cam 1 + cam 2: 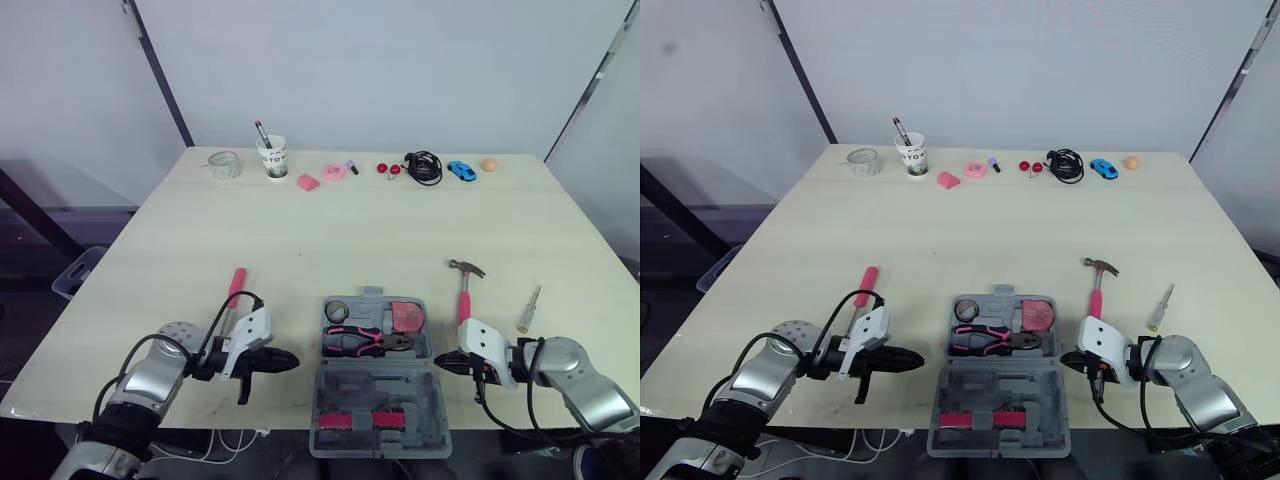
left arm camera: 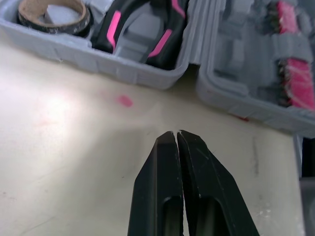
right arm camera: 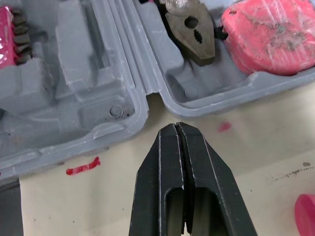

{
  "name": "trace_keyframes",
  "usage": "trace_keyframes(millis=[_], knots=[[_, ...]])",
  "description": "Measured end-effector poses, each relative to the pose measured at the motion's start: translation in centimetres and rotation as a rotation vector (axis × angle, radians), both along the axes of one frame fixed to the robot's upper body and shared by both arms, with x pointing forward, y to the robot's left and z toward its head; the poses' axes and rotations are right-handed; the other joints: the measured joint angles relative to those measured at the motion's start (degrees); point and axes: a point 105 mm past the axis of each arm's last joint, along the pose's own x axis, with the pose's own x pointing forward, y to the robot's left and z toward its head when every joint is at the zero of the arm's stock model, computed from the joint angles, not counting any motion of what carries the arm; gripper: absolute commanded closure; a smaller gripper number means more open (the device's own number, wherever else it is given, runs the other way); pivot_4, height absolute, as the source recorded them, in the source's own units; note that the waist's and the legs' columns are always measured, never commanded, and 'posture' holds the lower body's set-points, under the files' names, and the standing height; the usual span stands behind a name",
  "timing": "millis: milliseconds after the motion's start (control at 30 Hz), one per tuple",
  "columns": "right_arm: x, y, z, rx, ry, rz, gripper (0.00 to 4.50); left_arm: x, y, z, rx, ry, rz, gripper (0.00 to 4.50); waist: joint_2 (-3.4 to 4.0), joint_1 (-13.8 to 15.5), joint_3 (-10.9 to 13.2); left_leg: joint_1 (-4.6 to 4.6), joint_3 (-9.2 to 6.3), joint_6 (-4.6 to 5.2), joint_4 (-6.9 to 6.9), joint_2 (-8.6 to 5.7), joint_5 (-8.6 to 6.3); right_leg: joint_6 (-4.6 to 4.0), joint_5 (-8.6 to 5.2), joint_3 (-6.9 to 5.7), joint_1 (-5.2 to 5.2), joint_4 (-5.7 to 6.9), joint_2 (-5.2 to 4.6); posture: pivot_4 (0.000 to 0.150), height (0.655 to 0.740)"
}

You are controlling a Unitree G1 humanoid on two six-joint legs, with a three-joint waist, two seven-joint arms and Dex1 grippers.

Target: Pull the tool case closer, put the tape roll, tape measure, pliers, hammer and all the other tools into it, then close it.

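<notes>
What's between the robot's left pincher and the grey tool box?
Just bare table. The left wrist view shows the shut left gripper pointing at the tool case, with a small pink mark on the tabletop nearby.

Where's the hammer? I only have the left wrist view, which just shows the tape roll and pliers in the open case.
Observer: The hammer lies on the table, right of the tool case and outside it.
Operator: Is the tape measure in yet?
Observer: Yes, the pink tape measure sits in the case's far right corner.
</notes>
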Motion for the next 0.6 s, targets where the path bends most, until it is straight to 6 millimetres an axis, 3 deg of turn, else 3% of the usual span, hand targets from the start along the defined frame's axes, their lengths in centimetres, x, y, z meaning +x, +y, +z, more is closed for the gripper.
trace_keyframes(millis=[600], knots=[[0.0,1.0,-0.8,-0.006,0.01,0.026,4.5,1.0,-1.5,-0.7,0.0,-0.022,-0.037,4.37,0.0,0.0,0.0,0.0,-0.01,0.0,0.03,0.0,0.0,0.05,0.03,0.0,0.0,0.05,0.02,0.15,0.74]])
